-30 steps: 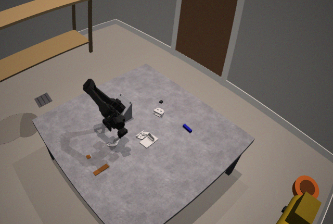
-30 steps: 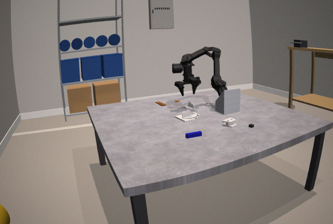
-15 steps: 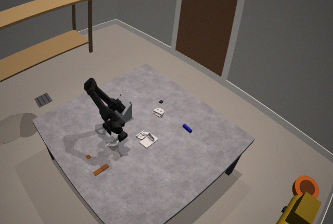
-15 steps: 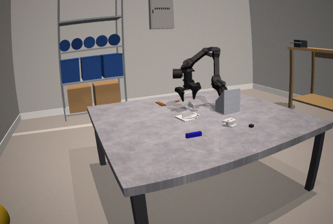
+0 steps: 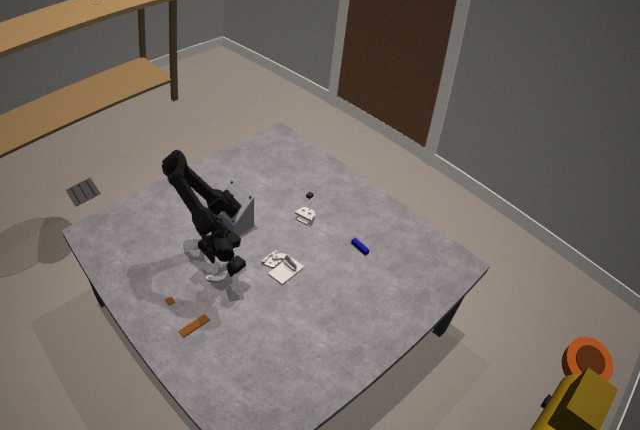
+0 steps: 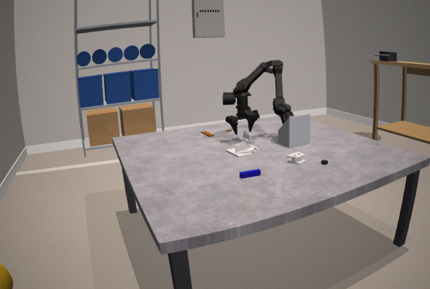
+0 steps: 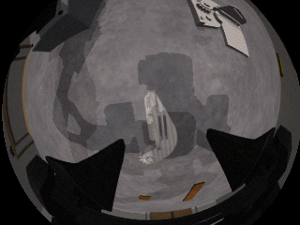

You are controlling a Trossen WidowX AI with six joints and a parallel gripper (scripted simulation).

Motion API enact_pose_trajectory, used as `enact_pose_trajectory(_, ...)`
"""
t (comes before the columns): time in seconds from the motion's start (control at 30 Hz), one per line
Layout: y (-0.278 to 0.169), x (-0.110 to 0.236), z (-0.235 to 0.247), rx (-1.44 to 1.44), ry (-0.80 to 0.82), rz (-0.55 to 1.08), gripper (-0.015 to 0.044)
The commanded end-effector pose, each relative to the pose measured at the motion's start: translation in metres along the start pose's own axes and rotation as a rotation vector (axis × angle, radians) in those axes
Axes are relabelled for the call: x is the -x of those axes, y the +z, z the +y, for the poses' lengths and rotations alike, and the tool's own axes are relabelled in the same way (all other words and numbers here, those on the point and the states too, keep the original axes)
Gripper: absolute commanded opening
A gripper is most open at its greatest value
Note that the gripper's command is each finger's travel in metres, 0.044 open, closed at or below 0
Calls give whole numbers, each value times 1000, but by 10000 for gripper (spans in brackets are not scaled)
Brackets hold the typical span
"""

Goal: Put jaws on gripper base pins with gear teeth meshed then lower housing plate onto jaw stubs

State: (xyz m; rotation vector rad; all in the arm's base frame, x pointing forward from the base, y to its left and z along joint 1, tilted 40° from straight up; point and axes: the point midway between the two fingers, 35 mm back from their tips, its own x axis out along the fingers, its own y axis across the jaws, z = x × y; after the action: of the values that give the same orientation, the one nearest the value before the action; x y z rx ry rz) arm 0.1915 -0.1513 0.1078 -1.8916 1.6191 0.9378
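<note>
Counted left to right in the top view, the job looks about one third done. The loose jaw (image 5: 216, 277) (image 6: 247, 136) (image 7: 164, 127) lies on the table (image 5: 336, 337) (image 6: 173, 188) (image 7: 122, 28), off the base. The claw (image 5: 223, 260) (image 6: 243, 132) (image 7: 167, 139) hovers above it, fingers spread wide with nothing between them. To the right, the base (image 5: 284, 273) (image 7: 236, 41) appears to carry the other jaw (image 5: 290, 262) (image 6: 241, 146) (image 7: 232, 14); how well it is seated, I cannot tell. Farther right, the plate (image 5: 306, 214) (image 6: 295, 156) rests apart, not fitted. Left to do: second jaw, tooth mesh, plate, release and withdrawal.

For room, the orange block (image 5: 169, 300) (image 6: 228, 130) (image 7: 144, 197) and orange bar (image 5: 193, 325) (image 6: 207, 134) (image 7: 193, 191) sit toward the table's left edge, so swings that way should stay high. The grey wedge (image 5: 245, 213) (image 6: 299, 131) (image 7: 70, 21) limits room beside the arm. The carry to the base looks short and unobstructed. The black cube (image 5: 309, 195) (image 6: 324, 162) is near the plate; the blue bar (image 5: 360, 246) (image 6: 250, 173) lies well right of the base.
</note>
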Motion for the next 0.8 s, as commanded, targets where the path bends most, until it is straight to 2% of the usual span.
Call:
enact_pose_trajectory(0.0, 1, -8, 0, 5, -1, -6, 440)
enact_pose_trajectory(0.5, 1, -32, 2, 6, -1, -2, 440)
enact_pose_trajectory(0.77, 1, -33, 2, 6, -1, -2, 440)
